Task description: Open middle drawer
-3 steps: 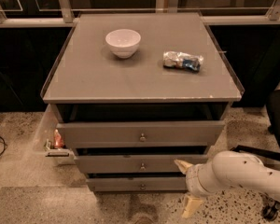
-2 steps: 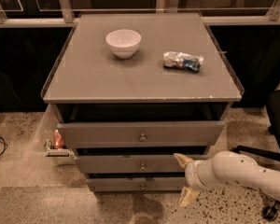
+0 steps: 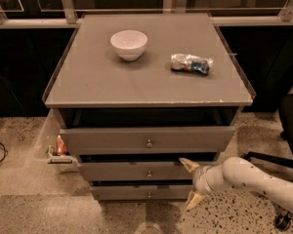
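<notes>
- The middle drawer [image 3: 136,171] is found in the grey cabinet, between the wider top drawer [image 3: 112,140] and the narrower bottom drawer [image 3: 122,193]. Its front is seen as barely out, if at all.
- Its small round knob [image 3: 149,173] is set at the centre of the front and is left untouched.
- The gripper [image 3: 189,183] is held low at the cabinet's right front, with its fingers spread wide apart, one above the other. Nothing is clamped.
- The upper fingertip [image 3: 185,163] is seen over the right end of the middle drawer front. Contact cannot be told.
- The spread is judged as readiness to close around the knob, so a move leftward to it is still needed.
- On the bench [image 3: 136,87], a white bowl [image 3: 129,44] and a crumpled snack packet [image 3: 190,63] are kept well back from the front edge. They are judged unlikely to be disturbed by a gentle pull.
</notes>
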Robot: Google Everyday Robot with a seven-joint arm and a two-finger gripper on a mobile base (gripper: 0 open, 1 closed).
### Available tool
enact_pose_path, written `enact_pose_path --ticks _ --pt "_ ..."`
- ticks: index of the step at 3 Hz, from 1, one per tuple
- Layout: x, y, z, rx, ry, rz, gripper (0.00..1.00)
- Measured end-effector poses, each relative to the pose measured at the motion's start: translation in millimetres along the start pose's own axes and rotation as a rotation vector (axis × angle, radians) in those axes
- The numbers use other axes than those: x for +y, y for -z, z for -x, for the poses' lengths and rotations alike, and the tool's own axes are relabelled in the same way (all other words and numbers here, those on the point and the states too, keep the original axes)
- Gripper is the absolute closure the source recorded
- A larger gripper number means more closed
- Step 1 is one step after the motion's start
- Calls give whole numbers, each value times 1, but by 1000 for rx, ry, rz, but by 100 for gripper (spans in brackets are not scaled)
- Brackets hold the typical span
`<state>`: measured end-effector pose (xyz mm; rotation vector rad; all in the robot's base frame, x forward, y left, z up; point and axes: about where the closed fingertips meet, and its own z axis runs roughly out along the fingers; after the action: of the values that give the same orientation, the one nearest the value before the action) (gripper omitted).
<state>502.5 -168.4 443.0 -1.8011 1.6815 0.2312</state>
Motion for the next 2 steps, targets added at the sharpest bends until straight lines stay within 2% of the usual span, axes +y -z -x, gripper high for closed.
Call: enact_pose_path --ticks 1,2 --pt "-11 -19 -9 -54 16 -1 0" --pt "-28 -26 -13 -68 46 -12 0"
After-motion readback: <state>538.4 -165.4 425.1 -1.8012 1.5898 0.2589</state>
